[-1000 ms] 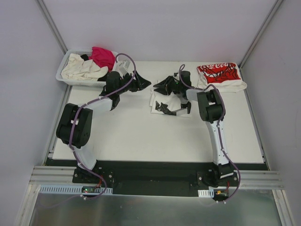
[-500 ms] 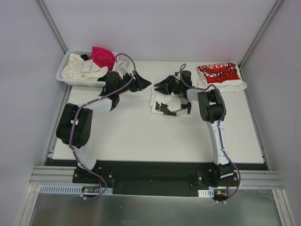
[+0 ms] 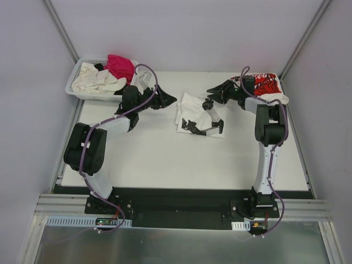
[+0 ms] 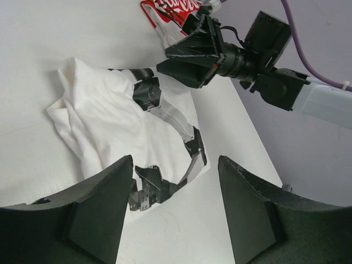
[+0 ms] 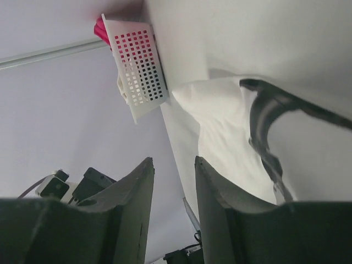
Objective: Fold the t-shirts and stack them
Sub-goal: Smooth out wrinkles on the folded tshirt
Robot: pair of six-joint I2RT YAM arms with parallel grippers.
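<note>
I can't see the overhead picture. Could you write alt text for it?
A rumpled white shirt with black print lies mid-table; the left gripper and right gripper, both open and empty, flank it. A folded red-print shirt sits far right, and a basket of more shirts far left.

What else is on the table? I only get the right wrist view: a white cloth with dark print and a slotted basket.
Observer: A white t-shirt with red print lies at the far right corner; the right arm reaches over it.
Operator: What is in the basket?
Observer: The basket holds a heap: a cream shirt and a magenta one.
Operator: Where is the other gripper?
Observer: The left gripper is open and empty, just left of the crumpled white t-shirt.
</note>
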